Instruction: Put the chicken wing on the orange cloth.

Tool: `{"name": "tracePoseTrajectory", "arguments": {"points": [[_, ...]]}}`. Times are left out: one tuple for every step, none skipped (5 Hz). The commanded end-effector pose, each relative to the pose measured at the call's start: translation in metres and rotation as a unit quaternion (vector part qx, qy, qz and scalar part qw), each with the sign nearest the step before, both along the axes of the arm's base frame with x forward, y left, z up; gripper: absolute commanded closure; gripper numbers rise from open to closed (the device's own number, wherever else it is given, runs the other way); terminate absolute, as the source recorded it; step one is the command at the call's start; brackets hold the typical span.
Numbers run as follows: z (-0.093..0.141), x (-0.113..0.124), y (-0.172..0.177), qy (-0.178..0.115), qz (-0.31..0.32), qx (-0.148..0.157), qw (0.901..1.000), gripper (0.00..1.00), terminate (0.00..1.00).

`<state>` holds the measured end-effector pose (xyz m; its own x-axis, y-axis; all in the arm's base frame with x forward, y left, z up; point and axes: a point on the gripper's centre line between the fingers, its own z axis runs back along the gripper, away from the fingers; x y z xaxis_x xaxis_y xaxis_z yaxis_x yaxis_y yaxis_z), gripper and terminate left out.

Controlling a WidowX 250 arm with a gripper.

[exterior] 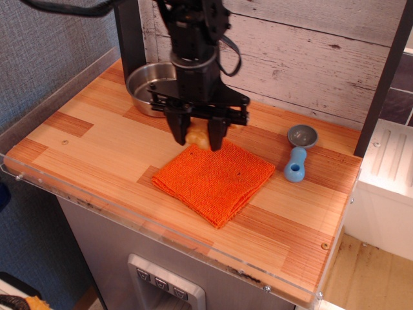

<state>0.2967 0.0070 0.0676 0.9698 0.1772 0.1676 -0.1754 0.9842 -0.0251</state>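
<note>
The golden-tan chicken wing (197, 135) sits between the two black fingers of my gripper (197, 143), which is shut on it. The gripper points straight down, just above the far left corner of the orange cloth (214, 177). The cloth lies flat on the wooden counter (97, 139), near its middle. The wing is partly hidden by the fingers, and it hangs at the cloth's far edge, close above the counter.
A steel pan (150, 90) with a long handle stands at the back left, partly hidden behind the arm. A blue-handled grey scoop (298, 155) lies right of the cloth. A clear rim (39, 181) edges the counter's front and right.
</note>
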Motion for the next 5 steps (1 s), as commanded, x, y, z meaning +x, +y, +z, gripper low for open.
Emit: {"name": "tracePoseTrajectory", "arguments": {"points": [[0.033,0.001,0.019,-0.030,0.014,-0.019,0.9993,0.00,0.00],[0.041,-0.002,0.030,-0.033,0.023,-0.016,0.9990,0.00,0.00],[0.048,-0.006,0.041,-0.043,0.053,-0.005,0.9976,0.00,0.00],[0.046,-0.008,0.043,-0.050,0.067,0.012,0.9964,0.00,0.00],[0.046,-0.008,0.043,-0.050,0.067,0.012,0.9964,0.00,0.00]]}}
